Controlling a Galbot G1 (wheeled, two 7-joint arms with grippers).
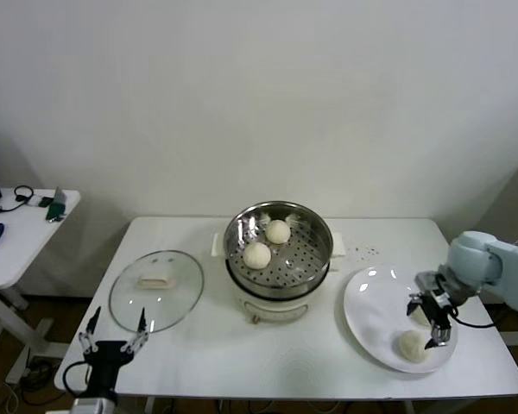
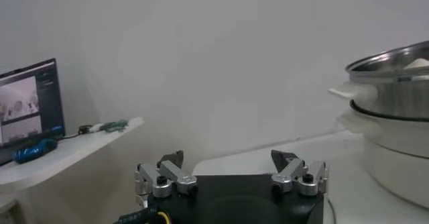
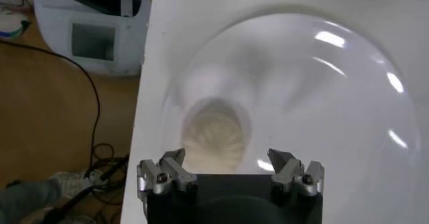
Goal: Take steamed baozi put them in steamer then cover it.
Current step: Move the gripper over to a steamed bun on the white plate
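Baozi in steamer: two cream-white buns, one [image 1: 278, 231] toward the back, one [image 1: 257, 255] nearer the front, both lying on the perforated bottom, close together.
Baozi on plate: one bun [image 1: 412, 345] near the front edge of the white plate [image 1: 371, 310]; a second bun [image 1: 421, 316] is mostly hidden behind the right hand.
Steamer [image 1: 304, 259]: shiny steel basket on a cream cooker base, mid-desk, uncovered.
Glass lid [image 1: 156, 289]: flat on the desk [image 1: 242, 362], left of the steamer, apart from it.
Right hand [image 1: 430, 317]: poised over the plate, fingers spread, gripping nothing; in the right wrist view a bun [image 3: 214, 135] sits just beyond the fingertips.
Left hand [image 1: 113, 338]: at the front left desk edge, near the lid, fingers spread, empty.
Side table [image 1: 22, 241]: to the left, carrying small items.
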